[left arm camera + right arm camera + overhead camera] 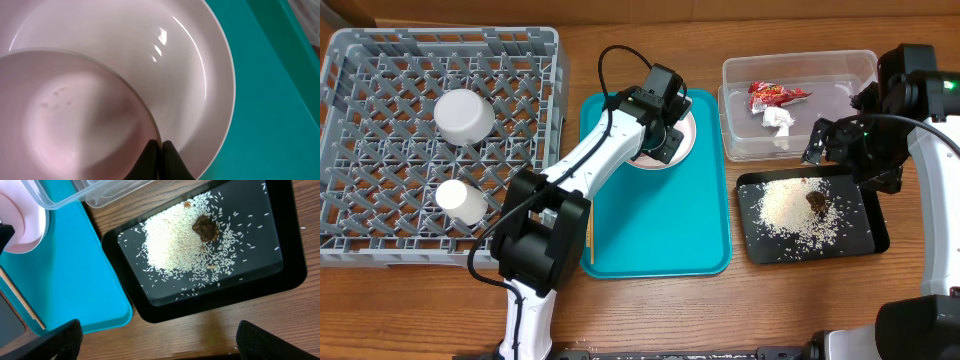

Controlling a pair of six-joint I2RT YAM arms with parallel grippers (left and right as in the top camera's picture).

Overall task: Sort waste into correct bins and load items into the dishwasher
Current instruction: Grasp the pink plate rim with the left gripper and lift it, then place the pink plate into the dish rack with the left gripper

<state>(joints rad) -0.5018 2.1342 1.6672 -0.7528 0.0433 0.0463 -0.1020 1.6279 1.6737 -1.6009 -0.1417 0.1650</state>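
From above: clenched the left jaws on the bowl point(686, 128) at the far end of the teal tray point(660, 230); held the right jaws wide and empty over the black tray point(863, 236) of rice point(788, 206) and a brown scrap point(816, 202). Found wrapper point(778, 93) and tissue point(779, 120) in the tub point(800, 58), a cup point(463, 115) and a smaller one point(460, 200) in the rack point(380, 60).

Left wrist: pinched the rim of the pink bowl point(75, 110), nested in a bigger white dish point(200, 75).

Right wrist: spread wide above the rice point(170, 245), nothing between.

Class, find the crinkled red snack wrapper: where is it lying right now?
In the overhead view, the crinkled red snack wrapper lies inside the clear rectangular plastic tub at upper right, beside the crumpled white tissue.
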